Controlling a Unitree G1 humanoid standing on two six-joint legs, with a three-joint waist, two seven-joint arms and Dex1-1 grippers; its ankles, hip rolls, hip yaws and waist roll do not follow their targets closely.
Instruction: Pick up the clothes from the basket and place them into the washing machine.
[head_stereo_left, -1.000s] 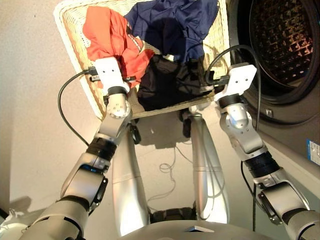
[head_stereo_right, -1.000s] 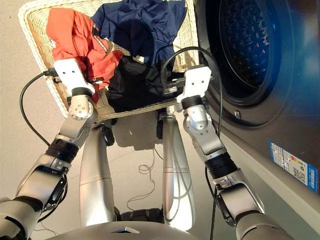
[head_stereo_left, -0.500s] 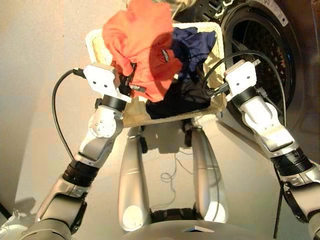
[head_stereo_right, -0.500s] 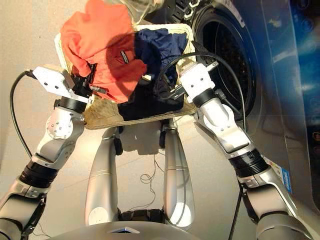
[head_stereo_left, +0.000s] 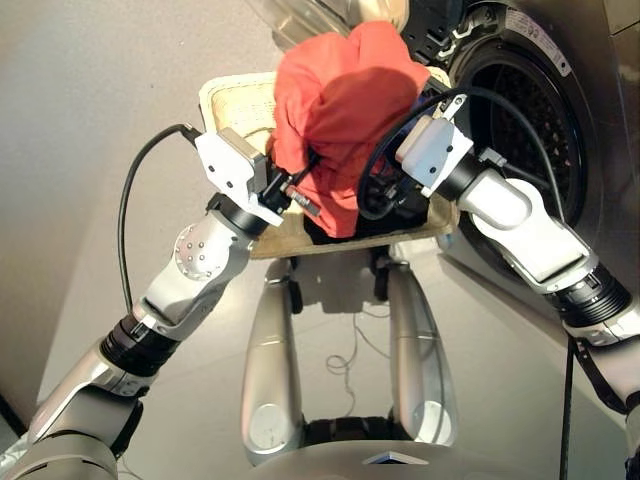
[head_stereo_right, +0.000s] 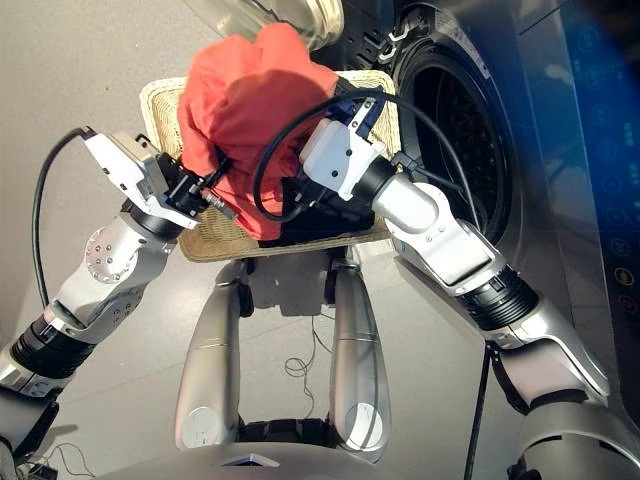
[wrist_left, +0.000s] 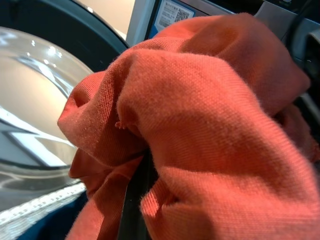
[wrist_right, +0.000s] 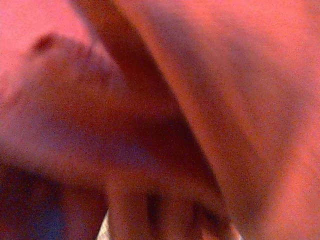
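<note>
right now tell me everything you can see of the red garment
The coral-red garment is a soft, fine-knit cloth, bunched into a rounded, creased lump. It hangs lifted above the basket, just in front of the washing machine and its open drum. The left gripper holds its lower edge, with a black finger buried in the folds in the left wrist view. The right gripper is pressed against its other side, its fingers hidden. A flap dangles below the bunch toward the dark clothes in the basket.

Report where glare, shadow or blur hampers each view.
Left wrist view: bright glare on the glass door, coral-red garment sharp. Right wrist view: only blurred red cloth, pressed close. Head views: the lifted garment hides most of the basket; the drum is dark.
</note>
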